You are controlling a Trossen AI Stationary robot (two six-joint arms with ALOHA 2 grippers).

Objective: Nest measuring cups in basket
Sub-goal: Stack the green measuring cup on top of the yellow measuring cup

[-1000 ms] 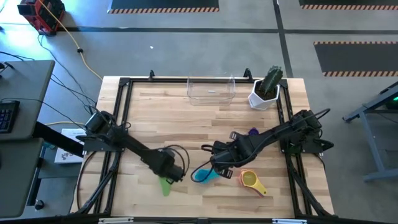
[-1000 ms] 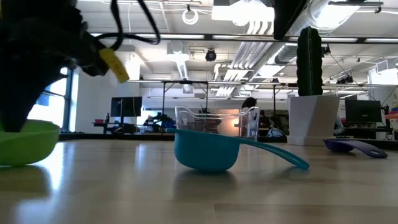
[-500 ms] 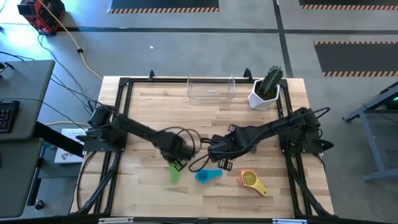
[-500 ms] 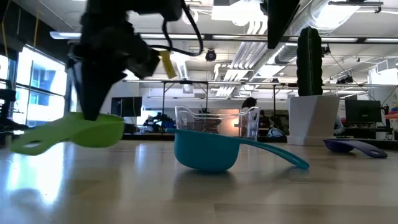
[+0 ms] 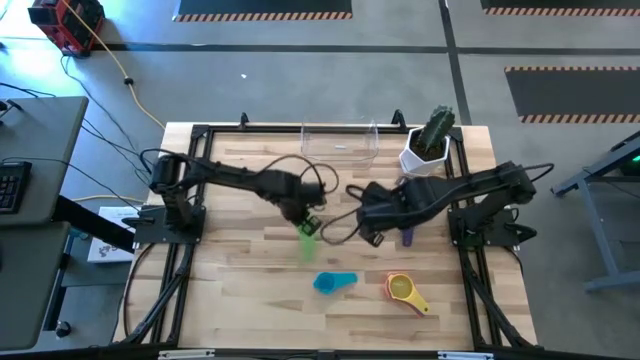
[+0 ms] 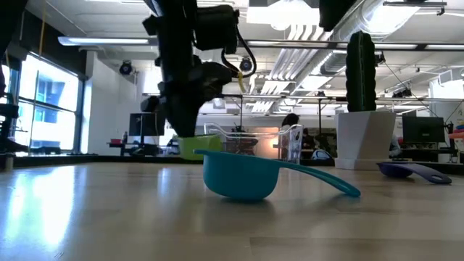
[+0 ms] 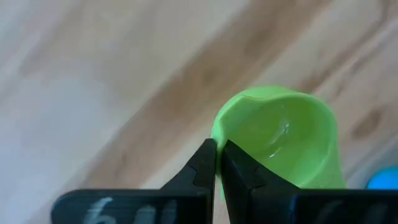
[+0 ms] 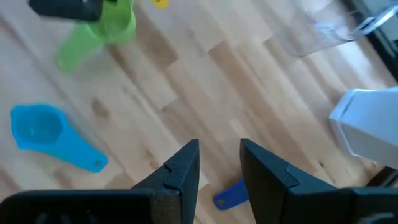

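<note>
The left gripper (image 7: 216,163) is pinching the rim of the green cup (image 7: 283,140) with its jaws pressed tight together, carrying it clear of the tabletop (image 5: 250,290) near the middle; in the high view the green cup (image 5: 308,236) is hanging just under the gripper (image 5: 300,213), handle trailing toward the front. The right gripper (image 8: 219,163) is holding its jaws partly apart with nothing between them, hovering just beside the left one, toward the right-hand side (image 5: 365,215). Open wood is lying between both grippers and the basket (image 5: 340,143), which is sitting at the back edge, well apart from them, with the white cactus pot (image 5: 425,150) just beside it at the back right corner. The teal cup (image 5: 333,283) and the yellow cup (image 5: 405,291) are lying apart near the front edge, with bare boards around them. The purple cup (image 5: 406,237) is showing only as a sliver under the right arm, most of it covered. In the low view the teal cup (image 6: 243,177) is blocking the lower part of the basket (image 6: 279,143) and of the green cup (image 6: 196,147). A yellow tag on the left gripper's cable (image 6: 240,82) is showing, its writing too small to read. The markings on the left wrist's housing (image 7: 124,211) are too blurred to read.
</note>
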